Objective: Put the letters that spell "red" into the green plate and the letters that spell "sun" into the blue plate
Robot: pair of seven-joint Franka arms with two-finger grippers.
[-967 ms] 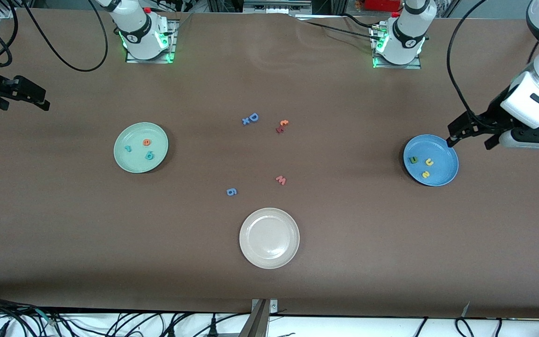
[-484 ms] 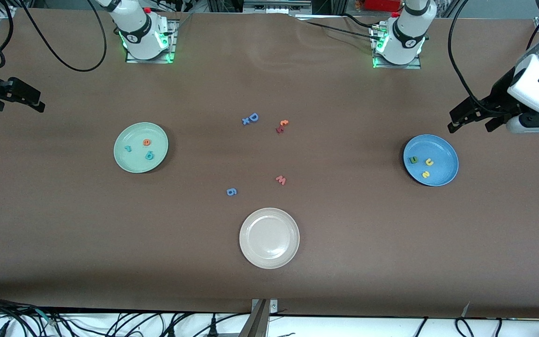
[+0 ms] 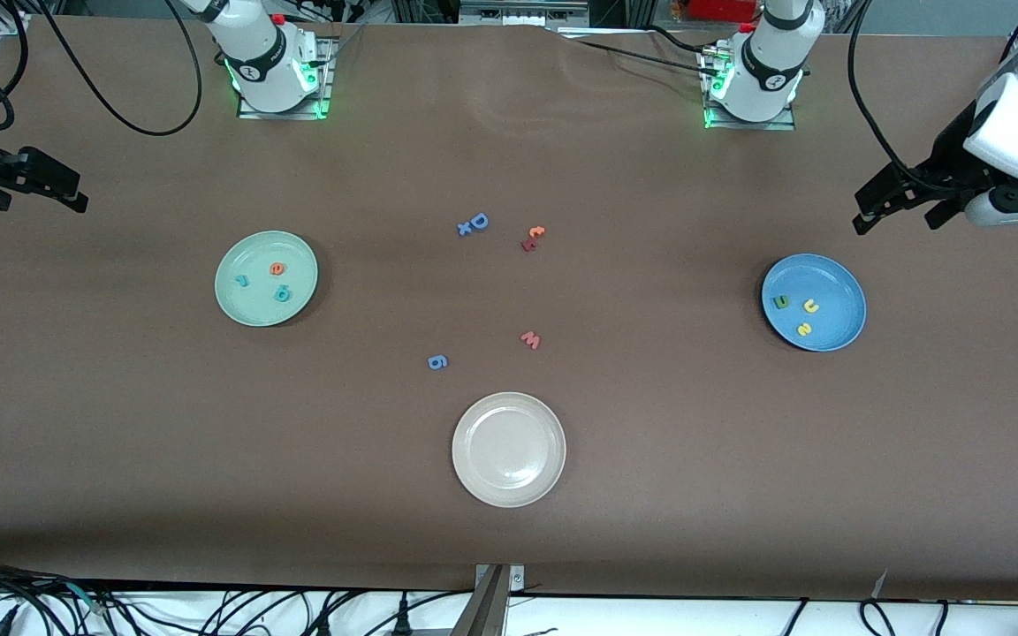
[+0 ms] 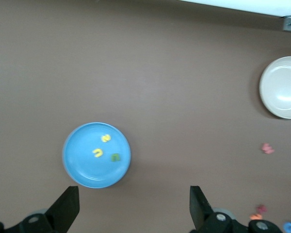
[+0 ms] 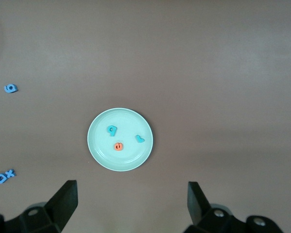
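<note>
The green plate [image 3: 235,305] lies toward the right arm's end and holds the teal "r" [image 3: 242,281], orange "e" [image 3: 277,268] and teal "d" [image 3: 281,293]. The blue plate [image 3: 836,291] lies toward the left arm's end with the olive "n" [image 3: 779,302], yellow "u" [image 3: 810,306] and yellow "s" [image 3: 803,329] in it. My left gripper [image 3: 898,221] hangs open and empty over bare table beside the blue plate [image 4: 82,170]. My right gripper [image 3: 45,205] is open and empty over the table's edge, well apart from the green plate [image 5: 104,155].
A beige-white plate [image 3: 509,481] sits mid-table, nearest the camera. Loose letters lie in the middle: a blue "D" with an "x" [image 3: 474,223], an orange "t" on a red letter [image 3: 533,238], a red "w" [image 3: 531,339] and a blue "g" [image 3: 437,361].
My left gripper has risen a little higher above the table and drawn back toward its arm's base. The right gripper shifted only slightly. No letter has moved.
</note>
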